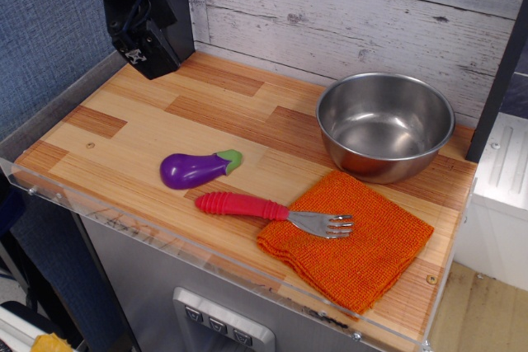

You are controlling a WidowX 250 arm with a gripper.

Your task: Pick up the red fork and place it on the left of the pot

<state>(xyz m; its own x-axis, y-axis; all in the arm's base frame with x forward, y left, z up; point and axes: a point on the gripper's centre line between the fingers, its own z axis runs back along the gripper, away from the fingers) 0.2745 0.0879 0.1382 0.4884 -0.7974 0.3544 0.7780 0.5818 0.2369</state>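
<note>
The red fork [268, 209] lies flat near the table's front edge. Its ribbed red handle points left and its silver tines rest on an orange cloth [351, 237]. The pot [384, 124], a shiny steel bowl, stands upright and empty at the back right, just behind the cloth. My gripper [148, 53] hangs at the back left corner, above the table and far from the fork. It is black and seen from the side, so the state of its jaws does not show. It holds nothing that I can see.
A purple toy eggplant [198, 168] lies just behind and left of the fork's handle. A wooden plank wall [355, 6] runs behind the table. A clear plastic lip [165, 232] edges the table's front. A dark post [503, 63] stands right of the pot.
</note>
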